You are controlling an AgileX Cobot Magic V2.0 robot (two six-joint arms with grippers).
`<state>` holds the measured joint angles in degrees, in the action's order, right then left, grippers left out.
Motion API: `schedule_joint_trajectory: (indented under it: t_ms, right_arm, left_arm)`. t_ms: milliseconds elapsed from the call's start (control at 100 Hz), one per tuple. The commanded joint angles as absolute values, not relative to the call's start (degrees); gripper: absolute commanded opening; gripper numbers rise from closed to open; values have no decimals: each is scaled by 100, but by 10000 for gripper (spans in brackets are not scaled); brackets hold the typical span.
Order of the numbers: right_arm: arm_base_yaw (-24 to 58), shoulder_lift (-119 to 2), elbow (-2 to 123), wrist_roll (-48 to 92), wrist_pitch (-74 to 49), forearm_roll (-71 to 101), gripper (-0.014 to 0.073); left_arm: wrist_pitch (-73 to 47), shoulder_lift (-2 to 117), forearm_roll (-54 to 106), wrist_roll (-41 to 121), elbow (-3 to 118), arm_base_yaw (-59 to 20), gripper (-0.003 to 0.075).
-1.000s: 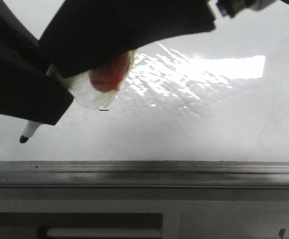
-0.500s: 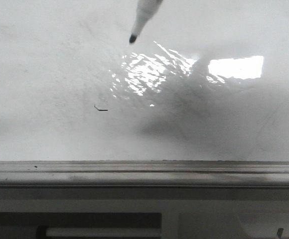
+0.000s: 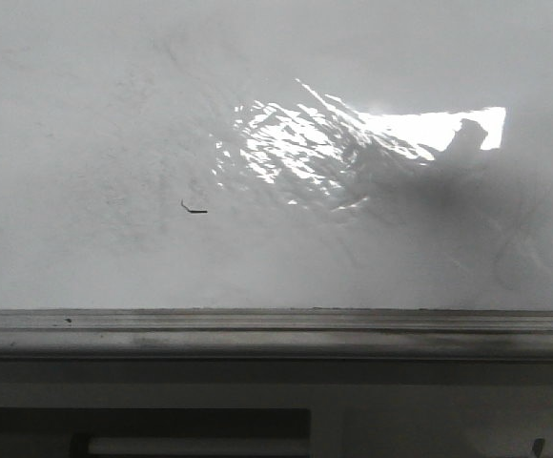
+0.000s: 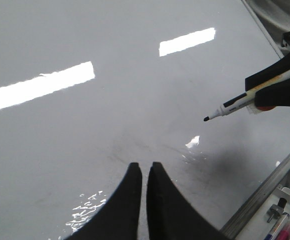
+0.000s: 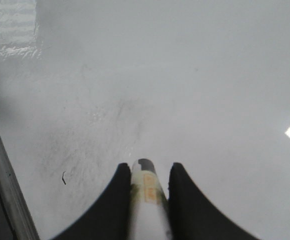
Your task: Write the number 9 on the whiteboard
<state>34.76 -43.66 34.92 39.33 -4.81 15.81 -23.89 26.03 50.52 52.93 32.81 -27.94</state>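
Note:
The whiteboard [image 3: 86, 114] fills the front view, glossy white with faint smudges. No number 9 shows on it, only a tiny short dark dash [image 3: 193, 208], which also shows in the right wrist view [image 5: 63, 177]. My right gripper [image 5: 145, 170] is shut on a white marker [image 5: 146, 200] and is held above the board. In the left wrist view the marker [image 4: 245, 101] points its dark tip [image 4: 206, 119] down at the board without touching. My left gripper [image 4: 144, 167] is shut and empty over the board. Neither gripper shows in the front view.
A grey metal rail [image 3: 276, 329] runs along the board's near edge, and also shows in the left wrist view [image 4: 265, 195]. A wrinkly glare patch [image 3: 296, 143] lies mid-board. A tray with spare markers [image 4: 280, 220] sits beyond the rail.
My right gripper and marker have lifted up and out of the front view: they filled its upper left, then only the marker tip showed at the top, now only a shadow at right.

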Motion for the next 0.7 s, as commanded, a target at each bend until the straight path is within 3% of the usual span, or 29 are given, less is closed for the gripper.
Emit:
schedule_joint_trajectory:
  t_ms: [0, 470, 690]
  right_arm:
    - [3468, -4544, 3688, 3946, 63, 1535, -41]
    - [2920, -5422, 3754, 3946, 106, 1939, -41]
    - [2920, -5688, 3873, 3946, -719, 1939, -41]
  left_arm:
    - [-2080, 2625, 5275, 5216, 3434, -2779, -20]
    - [-2282, 2625, 5328, 5216, 3434, -2779, -20]
    - [-2282, 2625, 5328, 5216, 3434, -2779, -20]
